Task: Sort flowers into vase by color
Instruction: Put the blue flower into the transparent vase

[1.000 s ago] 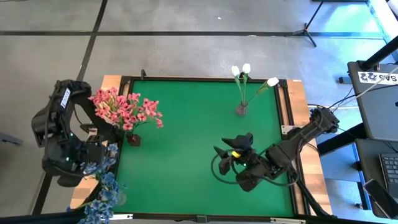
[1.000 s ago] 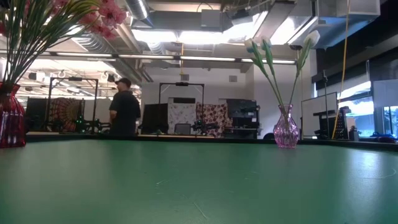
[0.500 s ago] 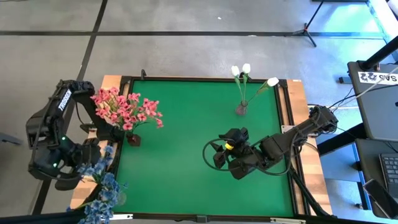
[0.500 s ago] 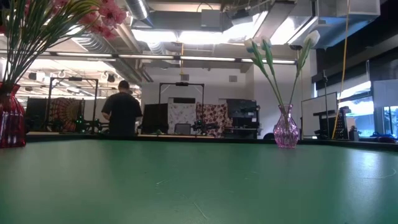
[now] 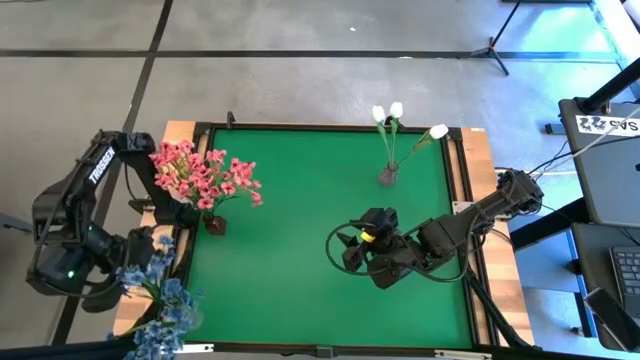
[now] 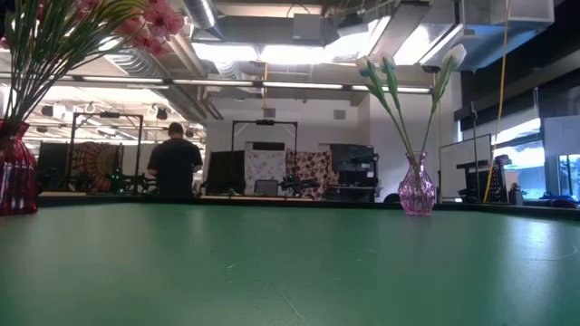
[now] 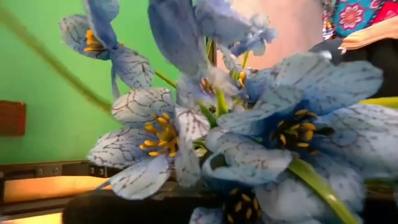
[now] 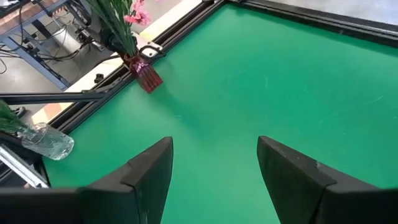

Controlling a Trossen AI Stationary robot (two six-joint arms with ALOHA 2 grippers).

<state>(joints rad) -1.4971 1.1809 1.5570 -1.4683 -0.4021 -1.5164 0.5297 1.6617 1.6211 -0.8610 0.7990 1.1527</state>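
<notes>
Green table mat (image 5: pixel 300 220) framed in black, on a wooden tabletop. Pink flowers (image 5: pixel 200 175) standing in a dark red vase (image 5: pixel 215 224) near the mat's left edge; same red vase (image 8: pixel 144 76) visible from the right wrist. White tulip buds (image 5: pixel 397 115) in a small pink glass vase (image 6: pixel 417 188) at the far right of the mat, stems leaning apart. Blue flowers (image 5: pixel 165 305) bunched at the near left corner, in a clear glass vase (image 8: pixel 46 140) standing on the mat. Left gripper (image 5: pixel 140 262) just beside the blue blossoms (image 7: pixel 205 130), fingers closed; whether clamped on a stem, cannot tell. Right gripper (image 5: pixel 345 247) well above bare mat at the right centre, fingers (image 8: pixel 149 171) spread apart, holding nothing. Person (image 6: pixel 174 163) standing in the room beyond the table.
</notes>
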